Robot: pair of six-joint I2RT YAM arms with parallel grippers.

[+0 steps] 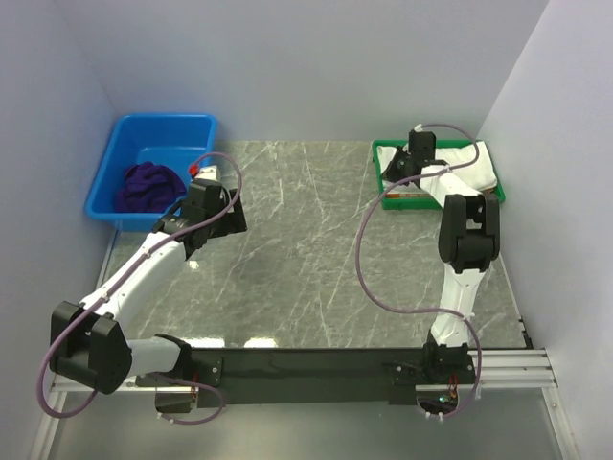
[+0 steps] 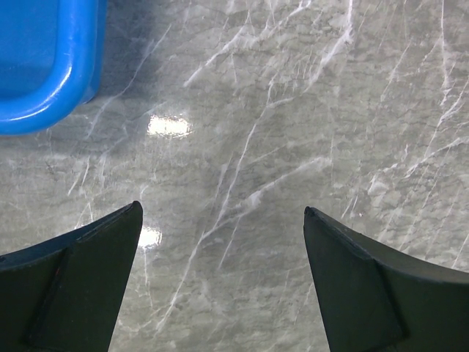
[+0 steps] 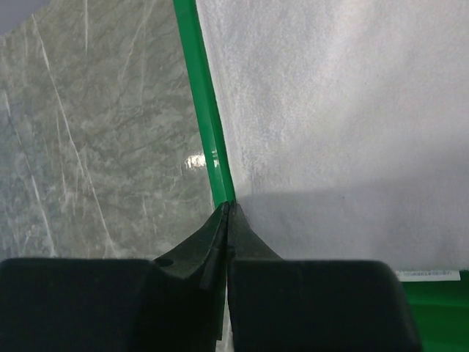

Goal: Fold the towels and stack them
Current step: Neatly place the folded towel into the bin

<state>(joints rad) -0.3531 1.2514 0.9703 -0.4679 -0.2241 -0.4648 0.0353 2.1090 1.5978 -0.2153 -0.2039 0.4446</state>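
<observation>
A purple towel [image 1: 148,185] lies bunched in a blue bin [image 1: 163,123] at the far left corner of the grey marbled surface [image 1: 297,240]. A white towel [image 3: 344,110] lies spread in a green tray [image 3: 201,95] at the far right, and it fills most of the tray. The left arm [image 1: 144,273] stretches from its base diagonally toward the bin, with its wrist just beside the bin's near right corner. The left jaws are spread wide with nothing between them. They point down at bare surface, and the wrist view shows only the rounded corner of the bin at its upper left. The right arm [image 1: 460,240] reaches straight out to the tray, with its wrist above the tray's left part. The right jaws are pressed together. Their joined tips sit at the tray's left rim, right where the white towel's edge meets the green wall. The tips hide that spot, so I cannot tell whether a sliver of cloth is caught between them. The towel there looks flat and smooth, with a shadow across its near part. The purple towel and the white one lie well apart, at opposite far corners of the surface.
</observation>
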